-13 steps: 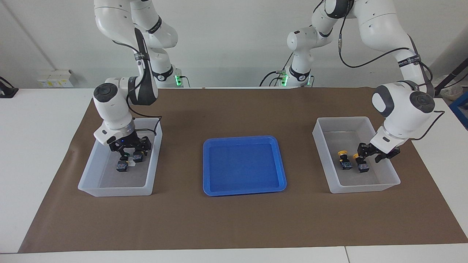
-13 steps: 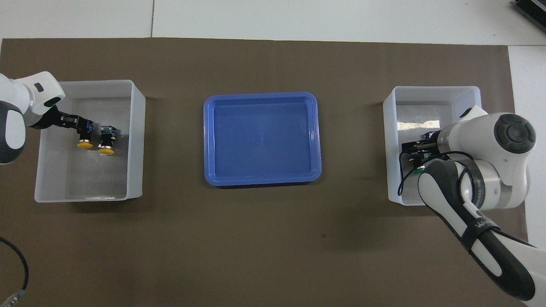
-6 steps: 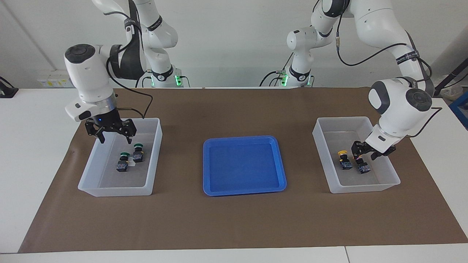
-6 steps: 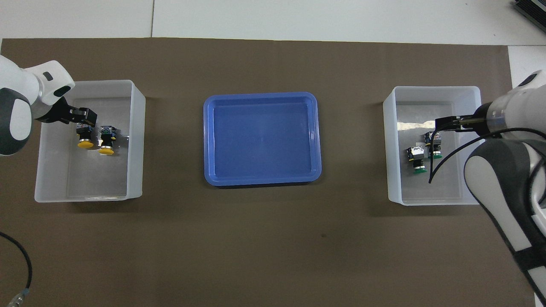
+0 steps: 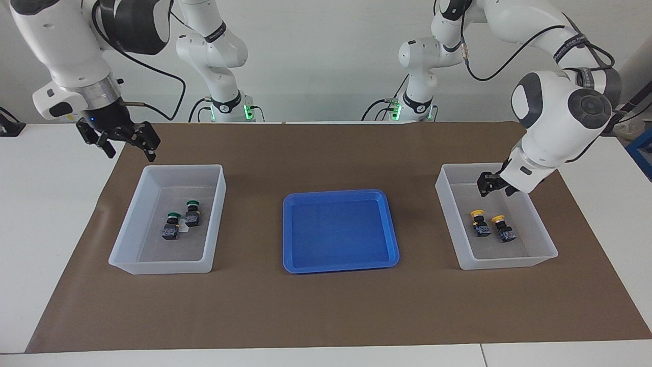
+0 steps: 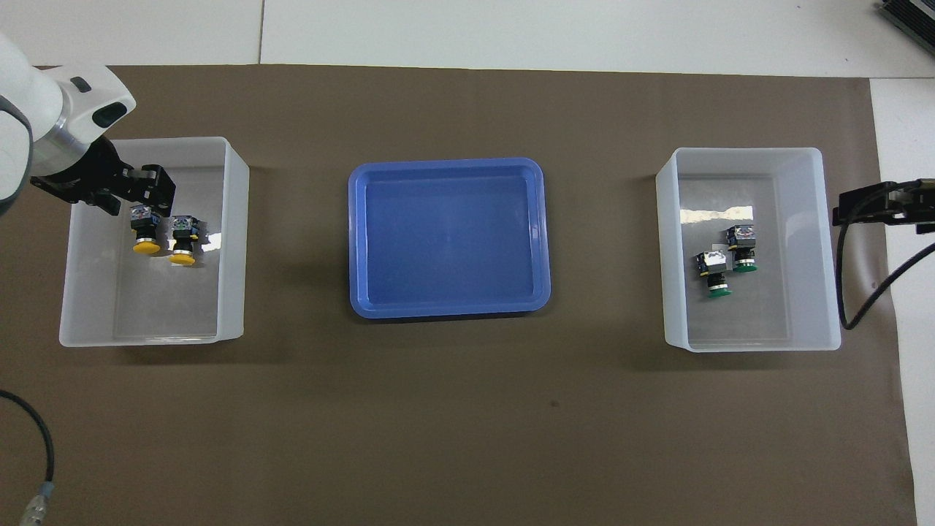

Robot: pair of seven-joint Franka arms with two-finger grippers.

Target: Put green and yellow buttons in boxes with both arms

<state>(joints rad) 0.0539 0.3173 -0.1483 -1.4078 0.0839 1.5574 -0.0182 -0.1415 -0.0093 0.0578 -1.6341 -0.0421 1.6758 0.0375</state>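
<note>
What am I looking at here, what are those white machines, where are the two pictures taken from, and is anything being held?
Those are two white robot arms, each ending in a black two-fingered pincer. One picture is taken from across the table, facing the robots; the other looks steeply down from above their own end, so the sides are swapped between them.

On the brown mat a shallow blue tray lies in the middle with nothing in it, and a white box stands toward each end. The box at the left arm's end holds two yellow buttons. The box at the right arm's end holds two green buttons.

Nothing is held. The left pincer hangs empty over its box. The right pincer is open and raised above the mat beside its box.
</note>
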